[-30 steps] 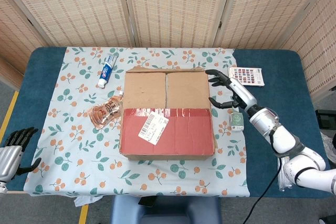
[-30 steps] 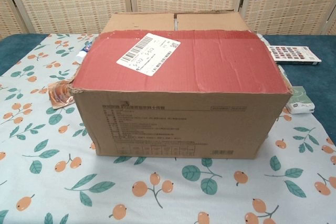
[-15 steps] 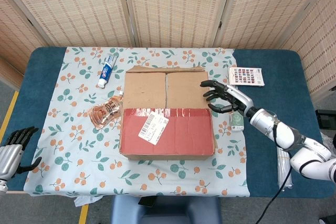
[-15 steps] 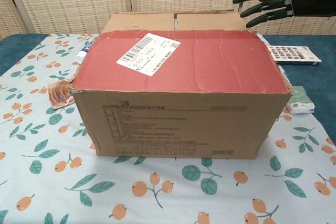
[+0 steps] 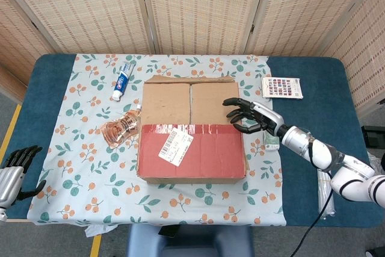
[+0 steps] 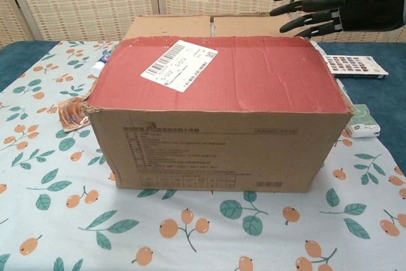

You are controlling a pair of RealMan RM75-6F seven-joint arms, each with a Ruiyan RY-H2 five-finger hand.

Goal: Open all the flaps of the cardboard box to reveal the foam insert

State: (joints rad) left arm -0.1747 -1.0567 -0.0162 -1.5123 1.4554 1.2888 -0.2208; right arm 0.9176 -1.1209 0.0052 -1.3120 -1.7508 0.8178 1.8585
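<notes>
Head view puts the cardboard box [image 5: 191, 129] at the middle of the table [image 5: 313, 167], closed; its red taped flap [image 5: 192, 151] covers the half toward six o'clock, and two plain brown flaps [image 5: 190, 102] meeting at a centre seam cover the half toward twelve; none is lifted, so the foam insert is hidden and I cannot say how it sits.

My right hand [image 5: 248, 116] hovers over the box's three o'clock edge, where the brown top meets the red flap; my fingers [image 6: 304, 6] are spread and stretched toward nine o'clock, holding nothing; from the chest view they look clear of the cardboard, though I cannot tell if a tip grazes it. My left hand [image 5: 17, 170] hovers over the table's corner at about eight o'clock, fingers loosely curled with nothing in them.

What worries me: the red flap looks taped down along its seam, so a pull from one side could drag or tip the whole box rather than open it, with my left hand too far off to steady it. If I dig under the brown flap at its corner, it may tear or slip free. A sliding box could push the crumpled wrapper [image 5: 120, 127] and toothpaste tube [image 5: 122, 80] toward ten o'clock; my forearm passes above the small green box [image 5: 272, 141] and could knock it.
</notes>
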